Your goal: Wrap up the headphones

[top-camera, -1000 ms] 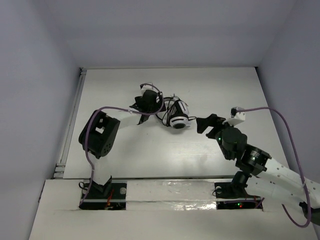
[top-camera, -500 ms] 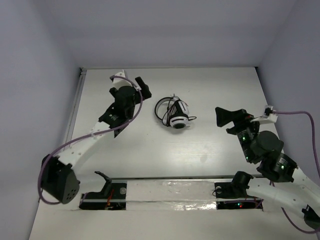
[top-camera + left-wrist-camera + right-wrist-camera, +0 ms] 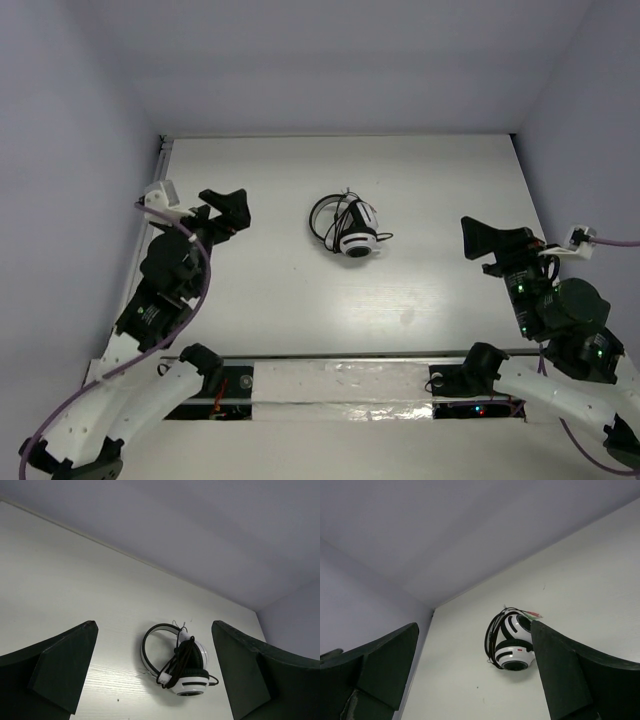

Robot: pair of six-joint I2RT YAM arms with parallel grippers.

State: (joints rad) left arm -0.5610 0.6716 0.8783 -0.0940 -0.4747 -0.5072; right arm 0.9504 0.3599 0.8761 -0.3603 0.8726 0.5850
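The white headphones point(image 3: 350, 230) lie alone in the middle of the white table point(image 3: 430, 180), earcups folded together, headband to the left. The thin black cable point(image 3: 190, 662) is wound around the earcups and headband; its plug ends stick out at the far side. They also show in the left wrist view point(image 3: 182, 667) and the right wrist view point(image 3: 512, 647). My left gripper point(image 3: 228, 210) is open and empty, well to the left of them. My right gripper point(image 3: 490, 243) is open and empty, well to the right.
Grey walls close the table at the back and both sides. A metal rail point(image 3: 143, 240) runs along the table's left edge. The arm bases point(image 3: 340, 385) sit on the near edge strip.
Both arms have drawn back from the headphones, the left one toward the left edge and the right one toward the right. The headphones have stayed in place with the cable wound on.
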